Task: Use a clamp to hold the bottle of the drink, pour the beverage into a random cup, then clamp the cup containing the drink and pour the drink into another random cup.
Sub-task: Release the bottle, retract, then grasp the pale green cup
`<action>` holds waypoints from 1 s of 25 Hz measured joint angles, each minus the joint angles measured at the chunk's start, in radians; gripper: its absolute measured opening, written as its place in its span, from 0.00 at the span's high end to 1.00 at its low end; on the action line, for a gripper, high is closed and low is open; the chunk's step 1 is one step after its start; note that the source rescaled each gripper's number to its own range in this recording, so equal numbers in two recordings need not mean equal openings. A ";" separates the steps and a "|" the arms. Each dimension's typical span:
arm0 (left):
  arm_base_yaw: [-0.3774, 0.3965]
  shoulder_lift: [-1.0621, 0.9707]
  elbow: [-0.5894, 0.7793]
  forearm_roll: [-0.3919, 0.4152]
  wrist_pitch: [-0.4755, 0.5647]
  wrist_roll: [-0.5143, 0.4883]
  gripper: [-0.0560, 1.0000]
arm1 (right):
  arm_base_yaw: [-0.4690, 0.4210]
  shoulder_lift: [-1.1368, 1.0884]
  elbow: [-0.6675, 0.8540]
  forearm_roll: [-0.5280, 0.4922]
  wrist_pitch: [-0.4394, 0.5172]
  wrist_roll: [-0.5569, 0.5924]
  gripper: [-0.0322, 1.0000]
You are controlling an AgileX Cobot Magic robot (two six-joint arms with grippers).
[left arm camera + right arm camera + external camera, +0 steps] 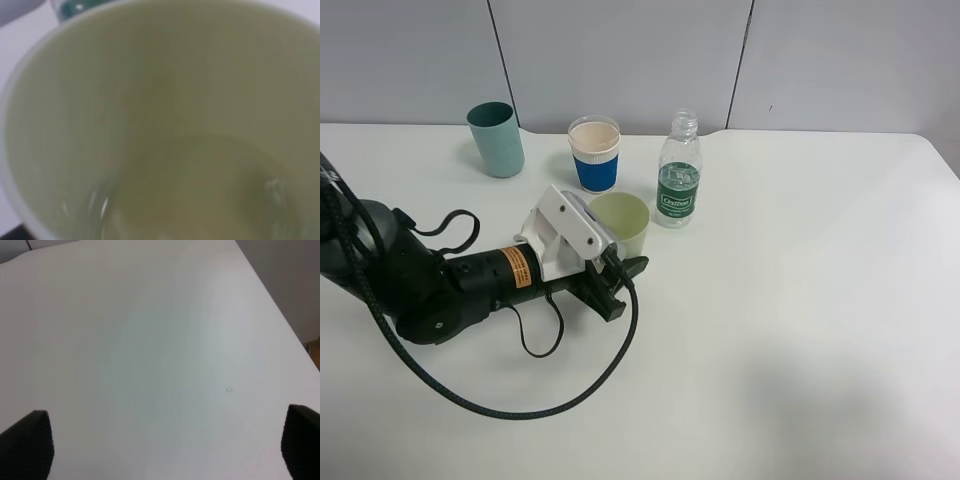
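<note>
grey wall panels (620,50) stand behind a white bench (800,330). along its far edge we see a teal cup (496,139) toward the left corner, a blue-and-white cup (594,153) near the middle, and a clear bottle (678,172) with a green label upright just beside that cup, on its right.

a pale green cup (622,222) stands a little nearer to us, close to both. the left arm (450,280) lies low across the left part of the bench, a black cable (520,405) looping from it. the left jaws are at the pale green cup: one black finger lies against its near side and the other is hidden, so we cannot tell whether they grip it. the left wrist view looks straight into this cup, where a little pale liquid (210,200) glints at the bottom.

the right jaws stand wide over bare bench near its right edge, two black fingertips (25,445) far apart and holding nothing.
</note>
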 joint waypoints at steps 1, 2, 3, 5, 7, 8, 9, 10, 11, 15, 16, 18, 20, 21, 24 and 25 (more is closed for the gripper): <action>0.000 -0.030 0.000 -0.017 0.023 0.011 0.93 | 0.000 0.000 0.000 0.000 0.000 0.000 0.05; 0.000 -0.051 0.001 -0.041 0.054 0.030 0.93 | 0.000 0.000 0.000 0.000 0.000 0.000 0.05; 0.000 -0.074 0.001 -0.072 0.082 0.048 0.93 | 0.000 0.000 0.000 0.000 0.000 0.000 0.05; 0.000 -0.115 0.001 -0.146 0.125 0.081 0.93 | 0.000 0.000 0.000 0.000 0.000 0.000 0.05; 0.000 -0.146 0.002 -0.252 0.167 0.128 0.93 | 0.000 0.000 0.000 0.000 0.000 0.000 0.05; 0.000 -0.160 0.002 -0.314 0.174 0.145 0.93 | 0.000 0.000 0.000 0.000 0.000 0.000 0.05; 0.000 -0.171 0.002 -0.366 0.177 0.165 0.93 | 0.000 0.000 0.000 0.000 0.000 0.000 0.05; 0.000 -0.180 0.002 -0.430 0.177 0.186 0.93 | 0.000 0.000 0.000 0.000 0.000 0.000 0.05; 0.000 -0.190 0.002 -0.482 0.177 0.209 0.93 | 0.000 0.000 0.000 0.000 0.000 0.000 0.05; 0.000 -0.213 0.002 -0.665 0.177 0.331 0.93 | 0.000 0.000 0.000 0.000 0.000 0.000 0.05; 0.000 -0.220 0.002 -0.692 0.177 0.349 0.93 | 0.000 0.000 0.000 0.000 0.000 0.000 0.05; 0.000 -0.225 0.002 -0.709 0.176 0.364 0.93 | 0.000 0.000 0.000 0.000 0.000 0.000 0.05; 0.000 -0.238 0.003 -0.733 0.170 0.377 0.93 | 0.000 0.000 0.000 0.000 0.000 0.000 0.05; 0.001 -0.242 0.003 -0.742 0.167 0.380 0.93 | 0.000 0.000 0.000 0.000 0.000 0.000 0.05; 0.032 -0.264 0.003 -0.763 0.167 0.383 0.93 | 0.000 0.000 0.000 0.000 0.000 0.000 0.05; 0.048 -0.271 0.003 -0.768 0.167 0.383 0.93 | 0.000 0.000 0.000 0.000 0.000 0.000 0.05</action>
